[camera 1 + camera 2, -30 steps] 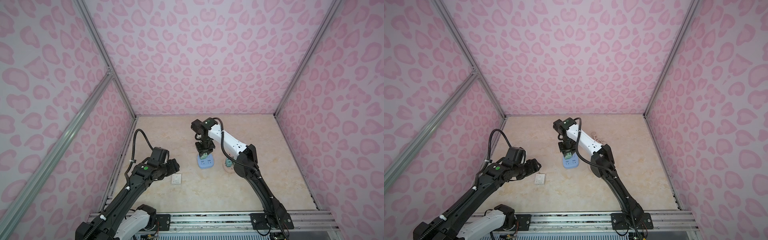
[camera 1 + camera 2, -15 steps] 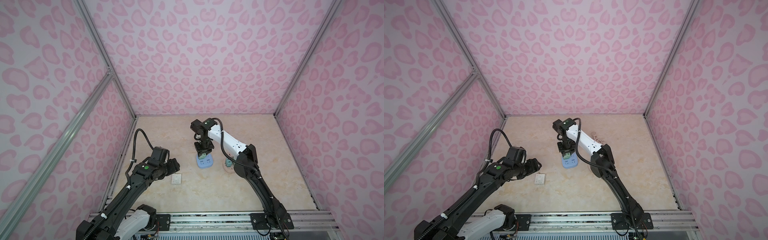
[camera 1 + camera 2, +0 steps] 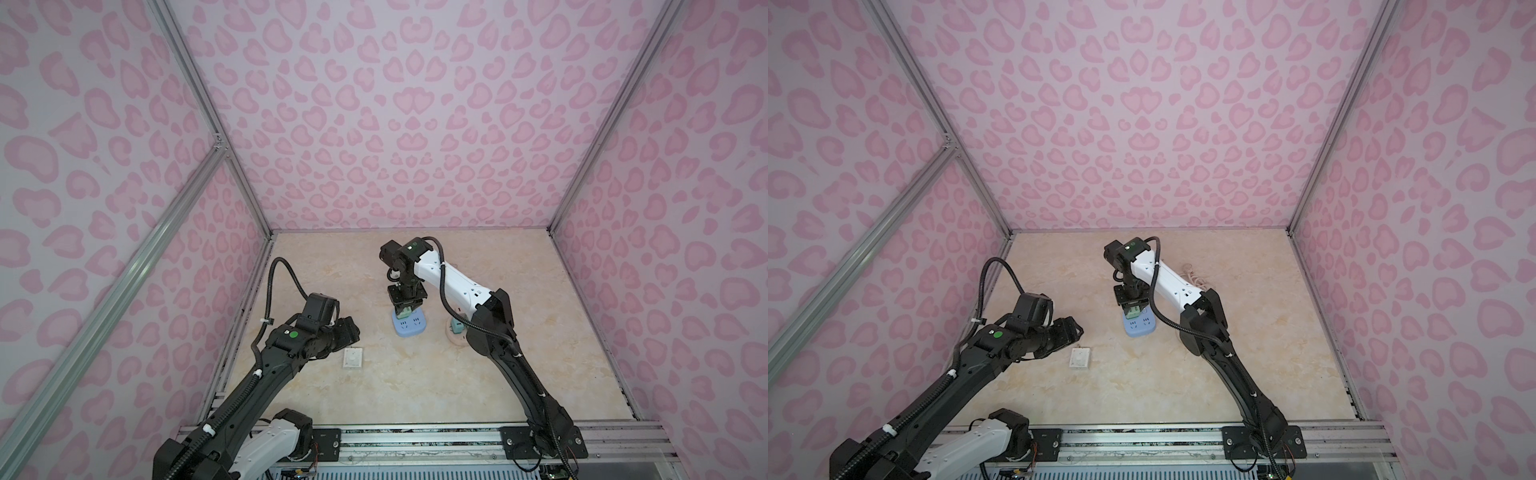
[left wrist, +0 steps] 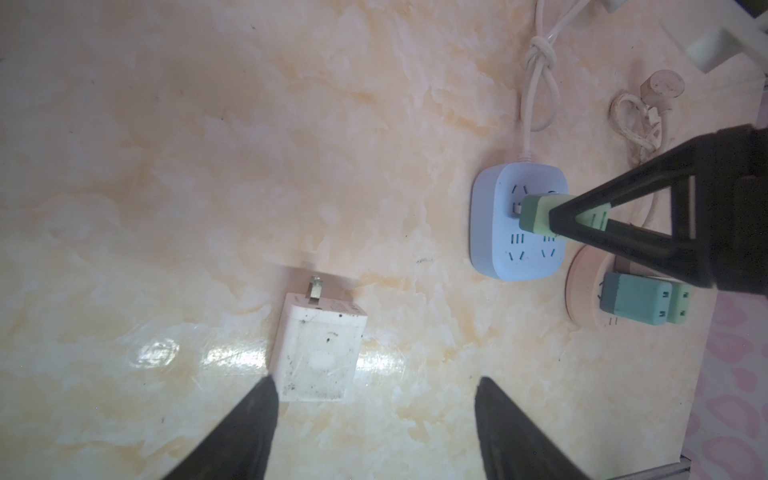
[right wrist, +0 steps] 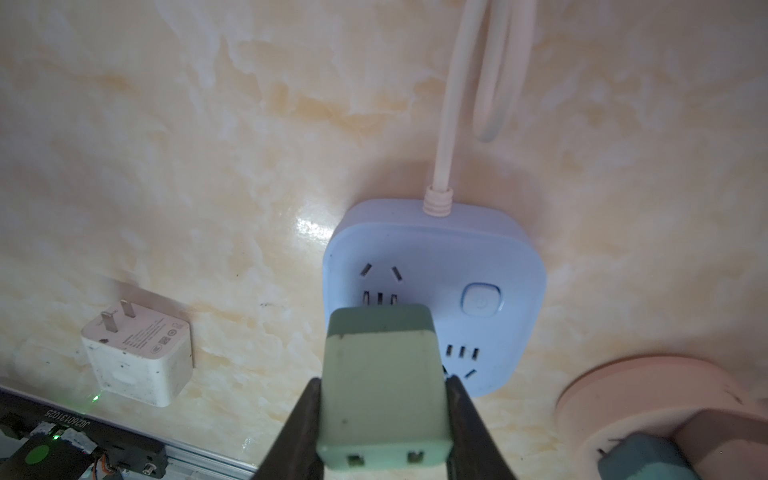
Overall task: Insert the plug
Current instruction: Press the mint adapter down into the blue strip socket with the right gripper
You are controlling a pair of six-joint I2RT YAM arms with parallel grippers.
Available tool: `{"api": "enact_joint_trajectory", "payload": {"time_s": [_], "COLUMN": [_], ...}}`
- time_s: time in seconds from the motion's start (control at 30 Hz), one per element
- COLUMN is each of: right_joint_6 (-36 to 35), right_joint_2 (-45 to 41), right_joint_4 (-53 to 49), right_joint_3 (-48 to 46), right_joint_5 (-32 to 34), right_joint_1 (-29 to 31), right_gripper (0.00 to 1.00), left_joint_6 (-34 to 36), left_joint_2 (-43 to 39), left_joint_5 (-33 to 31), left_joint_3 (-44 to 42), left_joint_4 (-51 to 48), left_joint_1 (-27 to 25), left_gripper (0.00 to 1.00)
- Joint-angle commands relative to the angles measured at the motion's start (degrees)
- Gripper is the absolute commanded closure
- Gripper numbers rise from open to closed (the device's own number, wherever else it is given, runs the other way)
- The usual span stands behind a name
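Your right pincer (image 5: 384, 382) stays clamped on the pale green plastic plug (image 5: 380, 353), over the upper-left slots of the square blue power strip (image 5: 436, 249). Hardly anything moved; it still needs pushing down. Your left pincer (image 4: 374, 382) hangs wide, empty.

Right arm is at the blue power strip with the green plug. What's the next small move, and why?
Probably press straight down: the right gripper is shut on the green plug over the blue power strip, and a bare prong shows between them, so it looks not fully seated.
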Motion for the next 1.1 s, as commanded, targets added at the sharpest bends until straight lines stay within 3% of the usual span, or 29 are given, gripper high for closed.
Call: {"api": "enact_joint_trajectory", "payload": {"time_s": [0.0,0.3,0.9,1.07], "right_joint_6": [-0.3,0.3,0.4,0.7], "right_joint_2": [2.5,9.7,14.7,15.0], "right_joint_4": [-3.2,-7.9,-10.4,-9.5], "right_joint_3": [1.4,12.2,13.2,13.2], "right_joint_5": [3.4,6.1,15.4,14.4], "right_joint_1": [0.0,0.1,1.8,2.1], "right_gripper": [1.0,1.0,1.0,1.0], "left_joint_6": [0.1,0.1,-0.4,-0.1], "left_joint_2": [0.6,1.6,2.9,2.8], "left_joint_5": [0.5,0.8,1.8,1.2], "left_joint_3": [-0.4,-0.4,-2.1,-1.9], "left_joint_4": [1.9,2.5,4.0,3.3], "left_joint_1": [-0.1,-0.3,-1.1,-1.3], "left_gripper": [0.24,0.23,0.24,0.24]}}
